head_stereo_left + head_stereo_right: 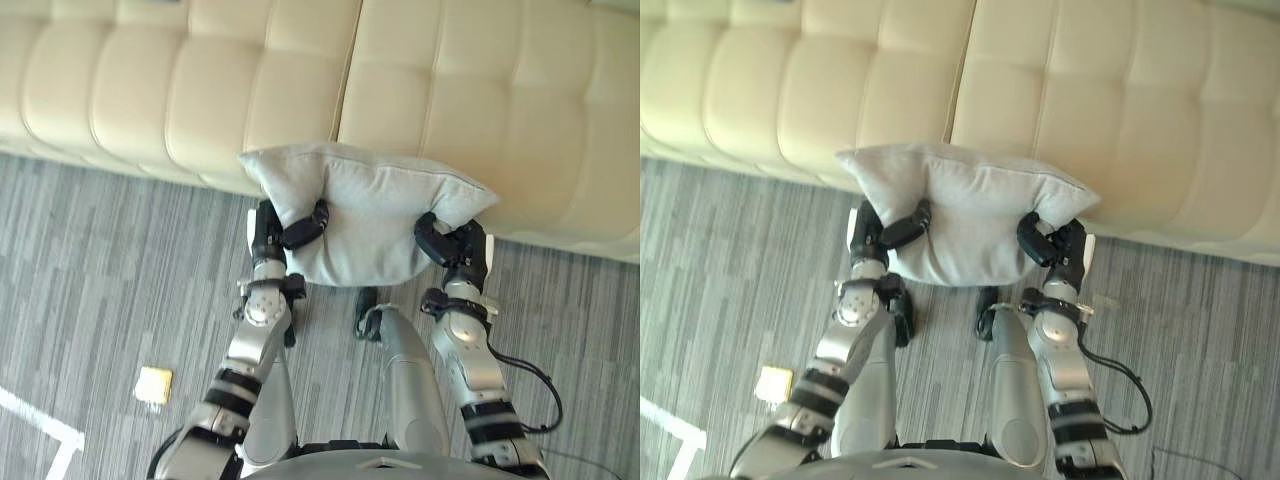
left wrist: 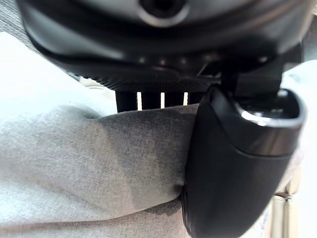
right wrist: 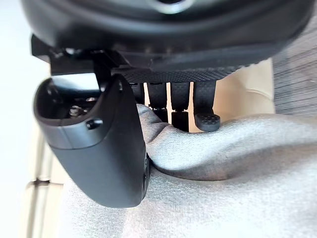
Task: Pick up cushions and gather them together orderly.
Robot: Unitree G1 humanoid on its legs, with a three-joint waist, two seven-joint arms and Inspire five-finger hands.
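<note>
Now my left hand (image 1: 300,228) is curled round the left edge of the grey cushion (image 1: 365,215), thumb pinching the fabric. The cushion hangs between both hands, over the near edge of the cream sofa (image 1: 480,90). My right hand (image 1: 445,243) clamps its right edge likewise. The lifting looks done; setting it neatly with others remains.

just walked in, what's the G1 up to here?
The robot stands facing a cream sofa and holds one light grey cushion between both hands. The left hand clamps its left edge and the right hand its right edge, thumbs dug into the fabric. The cushion is up at the sofa's front edge; whether it touches the seat cannot be told. A small yellow object lies on the grey carpet.
</note>
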